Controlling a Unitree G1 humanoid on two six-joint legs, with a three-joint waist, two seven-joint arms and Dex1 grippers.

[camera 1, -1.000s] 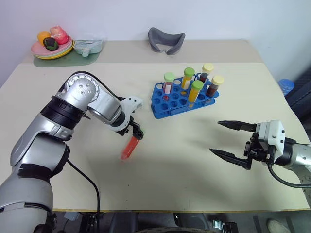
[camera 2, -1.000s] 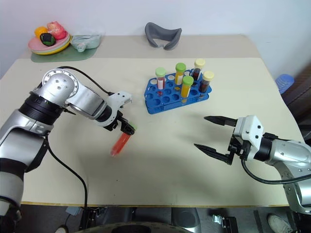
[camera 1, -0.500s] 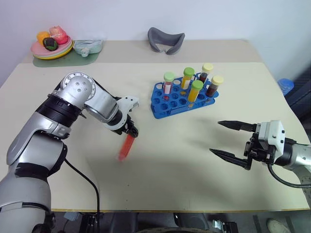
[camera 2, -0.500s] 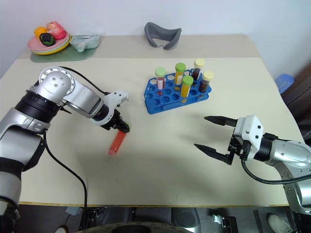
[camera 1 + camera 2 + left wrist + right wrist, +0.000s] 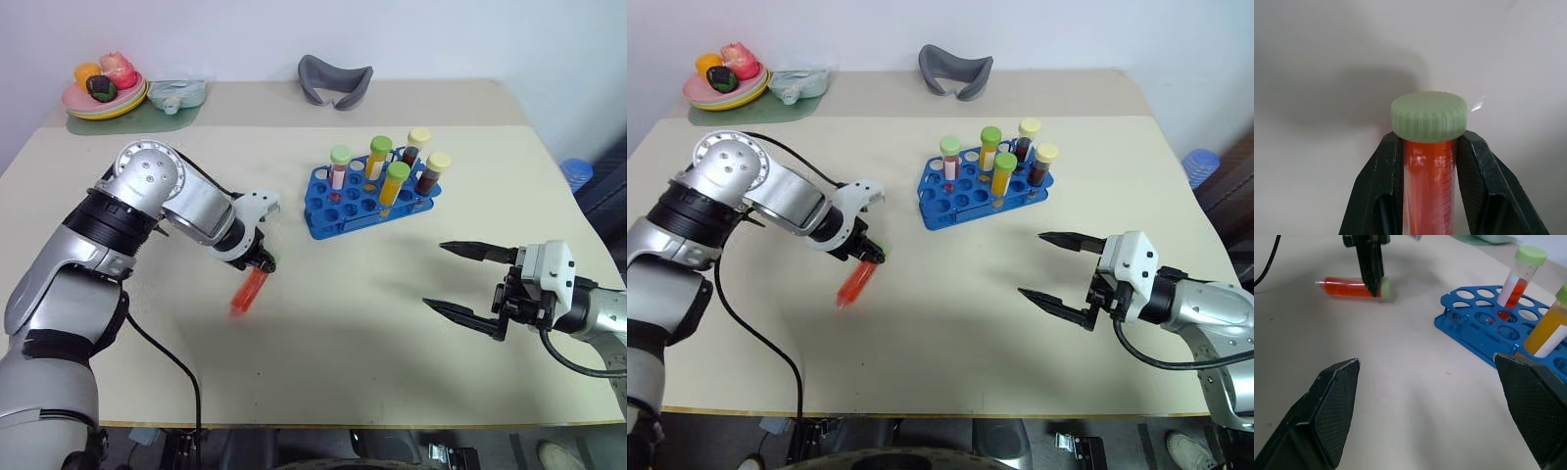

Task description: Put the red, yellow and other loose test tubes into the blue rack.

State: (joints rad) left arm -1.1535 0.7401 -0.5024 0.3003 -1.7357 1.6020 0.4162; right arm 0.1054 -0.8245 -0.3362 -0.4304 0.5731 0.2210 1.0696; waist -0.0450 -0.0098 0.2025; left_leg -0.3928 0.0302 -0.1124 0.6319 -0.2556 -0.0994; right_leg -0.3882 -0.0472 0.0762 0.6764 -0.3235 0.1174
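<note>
My left gripper (image 5: 263, 262) is shut on the red test tube (image 5: 247, 292) just below its pale green cap (image 5: 1429, 116). The tube slants down from the fingers (image 5: 1378, 186) toward the table; whether its far end touches, I cannot tell. It lies left of and nearer than the blue rack (image 5: 331, 223), also seen from the right wrist as the rack (image 5: 1469, 318). Several capped tubes stand upright in the rack, among them a yellow one (image 5: 394, 186) and a dark one (image 5: 429, 176). My right gripper (image 5: 433, 274) hovers open over the table's right side, holding nothing.
A plate of fruit (image 5: 103, 98) and a clear pouch (image 5: 176, 94) sit on a green mat at the back left. A grey curved object (image 5: 335, 80) lies at the back centre. A blue item (image 5: 578, 173) shows beyond the table's right edge.
The left gripper's fingers closed on the red tube near its cap, and hand and tube shifted slightly left. The right arm stayed still.
</note>
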